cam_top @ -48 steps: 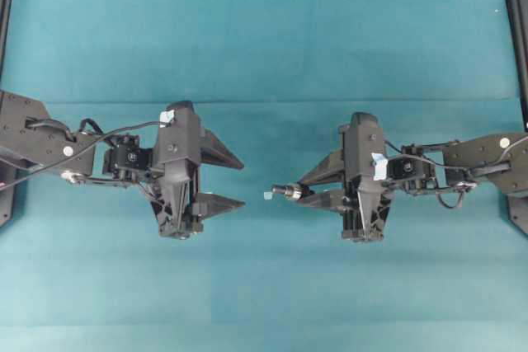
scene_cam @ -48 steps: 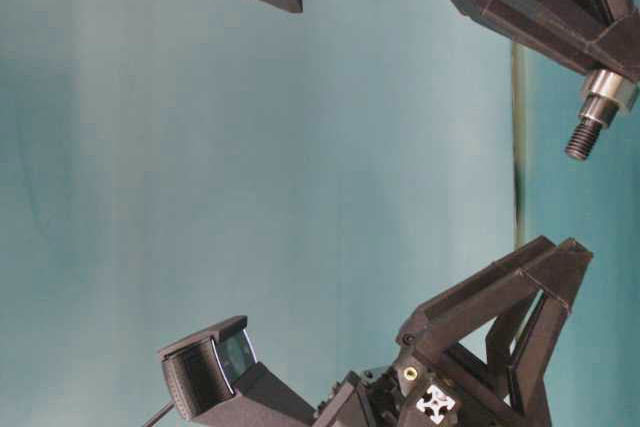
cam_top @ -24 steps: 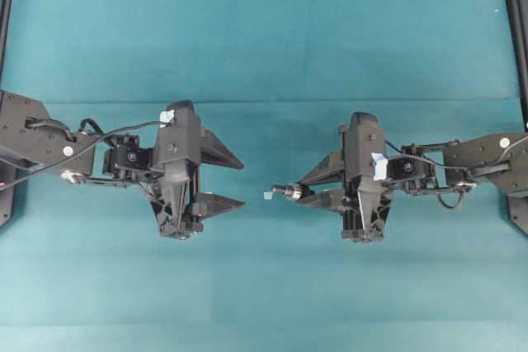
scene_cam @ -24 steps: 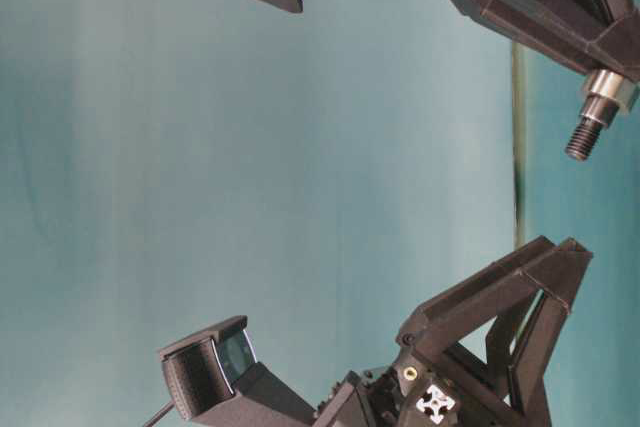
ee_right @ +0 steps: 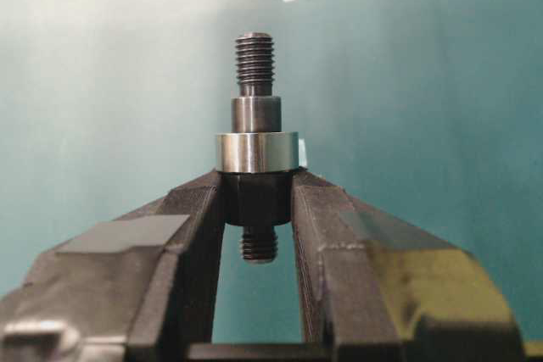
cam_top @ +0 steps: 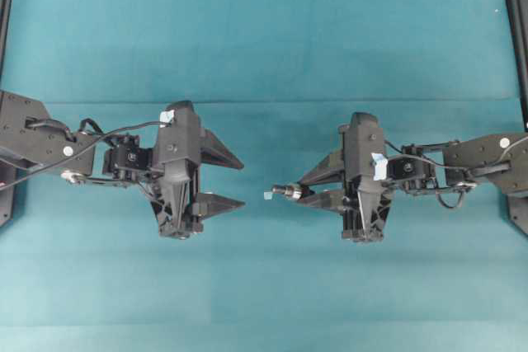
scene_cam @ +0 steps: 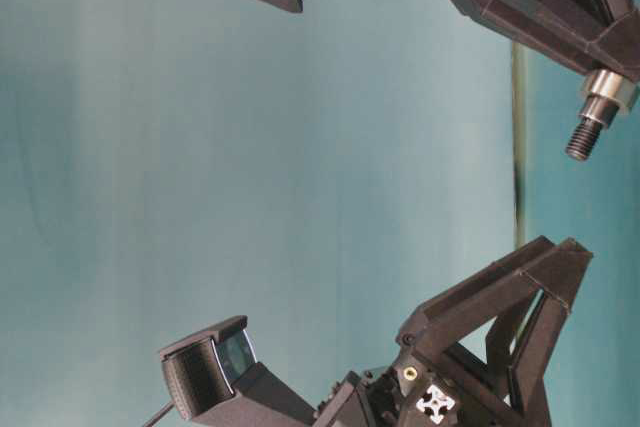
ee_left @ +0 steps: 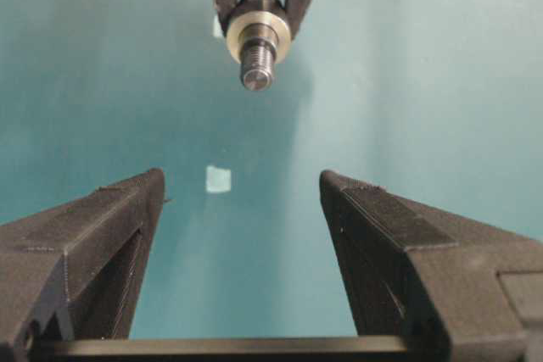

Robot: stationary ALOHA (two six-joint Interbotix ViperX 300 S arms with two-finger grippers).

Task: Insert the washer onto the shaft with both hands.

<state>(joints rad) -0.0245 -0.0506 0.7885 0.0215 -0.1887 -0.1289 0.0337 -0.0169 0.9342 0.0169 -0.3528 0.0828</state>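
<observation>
The shaft (ee_right: 255, 137) is pinched between the fingers of the right gripper (ee_right: 257, 197), its threaded end pointed toward the left gripper (ee_left: 242, 209). The washer (ee_right: 256, 151) is seated around the shaft, just above the fingertips. The left gripper's jaws are spread wide, nothing between them, well apart from the shaft.

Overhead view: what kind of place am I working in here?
Probably a lab test bench, not a workshop: a plain teal cloth-covered table, black frame rails at its edges, and small pale tape squares as markers. The only workpiece is the dark grey stepped shaft carrying the silvery washer.
</observation>
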